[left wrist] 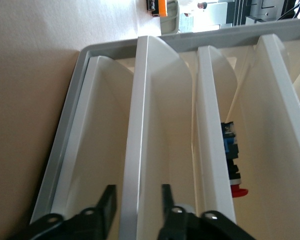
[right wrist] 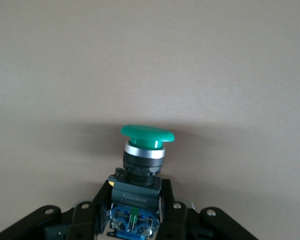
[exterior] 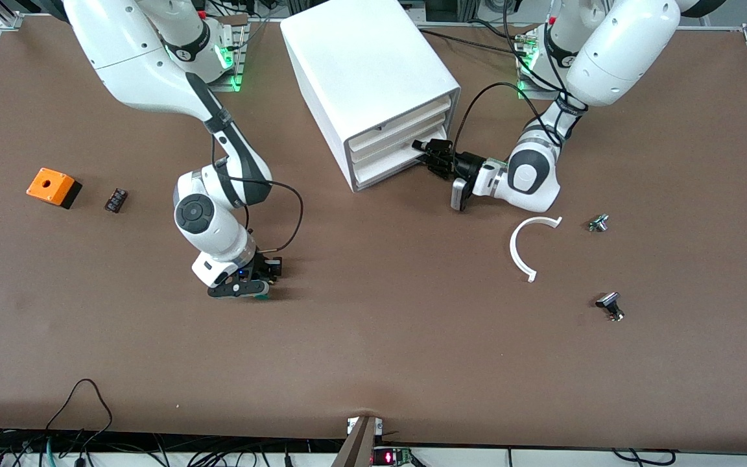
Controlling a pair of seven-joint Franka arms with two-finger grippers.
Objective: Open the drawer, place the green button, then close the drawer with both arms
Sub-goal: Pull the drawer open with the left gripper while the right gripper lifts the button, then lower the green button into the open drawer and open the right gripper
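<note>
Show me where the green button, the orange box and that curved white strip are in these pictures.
green button (right wrist: 147, 133): right wrist view, on its round green cap.
orange box (exterior: 50, 183): front view, on its top face beside the hole.
curved white strip (exterior: 515, 246): front view, on the middle of its arc.

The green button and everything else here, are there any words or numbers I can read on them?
None can be read.
The button, held in the right gripper: a small label on its black body, too blurred to read.
The white cabinet and its drawer, which the left gripper is closing on at the front: no writing shows.
The orange box: no writing shows.
</note>
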